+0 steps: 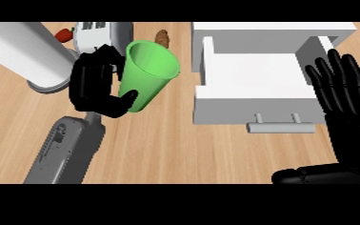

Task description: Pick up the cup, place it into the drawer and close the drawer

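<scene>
A green cup (147, 74) is tilted, its open mouth facing up and to the right, above the wooden counter left of centre. My left hand (95, 83) is shut on it, fingers behind its left side and thumb curled under its lower wall. The white drawer (211, 102) stands open at the right, its inside bare and its grey handle (281, 126) facing me. My right hand (337, 93) is open, fingers straight and pointing up, over the drawer's right edge.
A large white cylinder (35, 52) on a grey base stands at the far left. Behind the cup are a white appliance (98, 33), a small red item (65, 35) and a brown item (162, 38). The white cabinet body (274, 28) lies behind the drawer.
</scene>
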Available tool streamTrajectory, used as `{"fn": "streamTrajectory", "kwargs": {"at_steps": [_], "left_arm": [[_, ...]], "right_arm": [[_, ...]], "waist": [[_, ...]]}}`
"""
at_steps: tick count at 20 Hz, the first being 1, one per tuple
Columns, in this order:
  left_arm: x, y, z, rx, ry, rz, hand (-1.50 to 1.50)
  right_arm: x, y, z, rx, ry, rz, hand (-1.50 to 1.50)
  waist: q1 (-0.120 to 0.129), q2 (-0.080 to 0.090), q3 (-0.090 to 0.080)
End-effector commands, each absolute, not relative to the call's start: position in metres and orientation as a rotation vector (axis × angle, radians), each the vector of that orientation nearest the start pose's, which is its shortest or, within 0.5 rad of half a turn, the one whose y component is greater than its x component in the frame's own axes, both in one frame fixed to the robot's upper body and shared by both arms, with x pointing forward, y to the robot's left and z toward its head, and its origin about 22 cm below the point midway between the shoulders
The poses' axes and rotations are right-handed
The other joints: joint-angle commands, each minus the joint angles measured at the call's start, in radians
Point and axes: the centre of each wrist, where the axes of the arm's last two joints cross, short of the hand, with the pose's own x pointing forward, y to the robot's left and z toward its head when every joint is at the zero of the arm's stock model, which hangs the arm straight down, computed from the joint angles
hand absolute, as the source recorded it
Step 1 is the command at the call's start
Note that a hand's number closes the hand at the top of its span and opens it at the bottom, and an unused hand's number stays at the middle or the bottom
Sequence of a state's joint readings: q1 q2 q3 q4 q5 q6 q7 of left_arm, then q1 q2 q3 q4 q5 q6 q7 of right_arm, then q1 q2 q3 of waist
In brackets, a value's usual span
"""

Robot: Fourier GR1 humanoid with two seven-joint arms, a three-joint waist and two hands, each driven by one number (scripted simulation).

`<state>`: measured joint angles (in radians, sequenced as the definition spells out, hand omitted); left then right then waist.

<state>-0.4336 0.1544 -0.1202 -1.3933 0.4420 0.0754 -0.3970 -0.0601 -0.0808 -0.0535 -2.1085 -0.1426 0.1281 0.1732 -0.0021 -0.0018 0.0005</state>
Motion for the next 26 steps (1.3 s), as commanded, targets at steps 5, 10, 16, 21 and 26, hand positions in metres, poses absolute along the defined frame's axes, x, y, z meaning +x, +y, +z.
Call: {"fn": "streamTrajectory", "kwargs": {"at_steps": [5,10,16,21,26], "left_arm": [[0.354,0.144,0.148,-0.381,-2.111,0.038,1.50],[0.369,0.120,0.151,-0.347,-2.102,-0.027,1.50],[0.392,0.102,0.183,-0.315,-2.065,-0.050,1.50],[0.403,0.061,0.177,-0.282,-2.026,-0.109,1.50],[0.413,0.042,0.172,-0.233,-2.010,-0.107,1.50]], "right_arm": [[0.216,-0.262,0.142,0.118,-1.985,0.135,-1.50],[0.228,-0.250,0.131,0.146,-1.983,0.152,-1.50],[0.231,-0.270,0.135,0.131,-1.985,0.138,-1.50],[0.231,-0.248,0.124,0.116,-1.989,0.137,-1.50],[0.227,-0.238,0.134,0.150,-1.977,0.145,-1.50]], "waist": [[-0.006,0.001,0.000],[-0.005,0.003,0.000],[-0.007,0.003,0.000],[-0.013,0.004,0.000],[-0.025,0.006,0.000]]}}
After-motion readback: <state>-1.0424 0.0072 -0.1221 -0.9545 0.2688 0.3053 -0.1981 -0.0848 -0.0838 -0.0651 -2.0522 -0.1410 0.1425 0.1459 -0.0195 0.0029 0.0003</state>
